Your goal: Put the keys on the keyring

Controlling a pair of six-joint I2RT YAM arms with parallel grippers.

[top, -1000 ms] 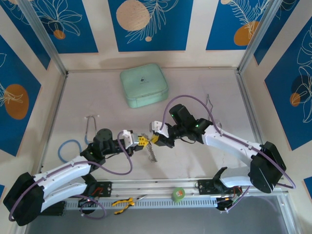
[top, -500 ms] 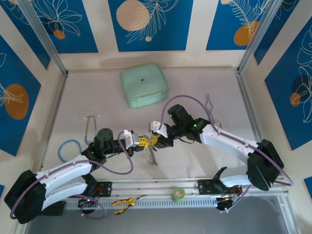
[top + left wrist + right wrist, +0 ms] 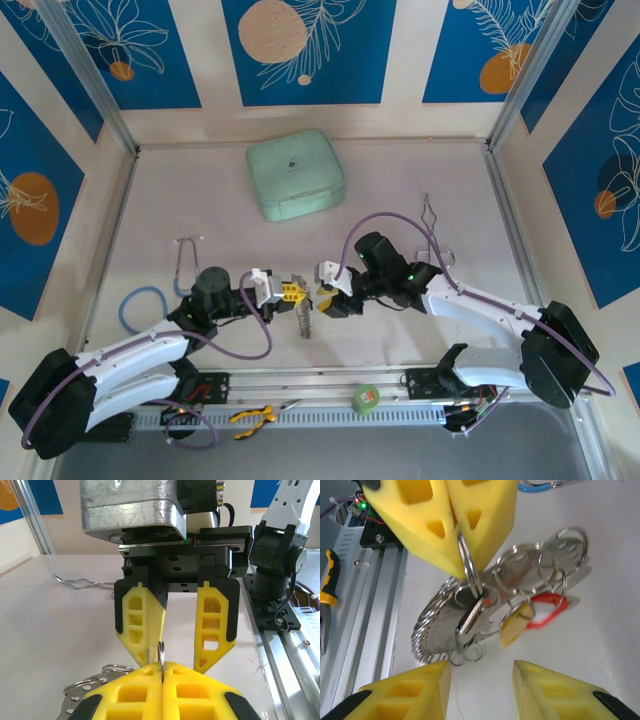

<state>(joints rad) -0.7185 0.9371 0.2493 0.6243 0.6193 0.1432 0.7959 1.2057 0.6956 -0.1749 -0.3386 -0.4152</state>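
Left gripper [image 3: 162, 667] is pressed tight together, pinching the thin silver keyring [image 3: 466, 562] right at its tips. The ring stands edge-on between the pads in my left wrist cam. The keys [image 3: 485, 615] hang off it in one messy bunch: a long silver plate lined with rings, a few smaller split rings, a red tag [image 3: 547, 611] and a yellow tag [image 3: 512, 625]. I can't tell if the bottom of the bunch touches the table [image 3: 200, 210].

Right gripper [image 3: 481, 675] is part open, facing the left one head-on with the bunch just in front of its fingers, gripping nothing.

From the top cam both grippers meet near the middle of the table, well apart from the mint case [image 3: 295, 175] at the back.
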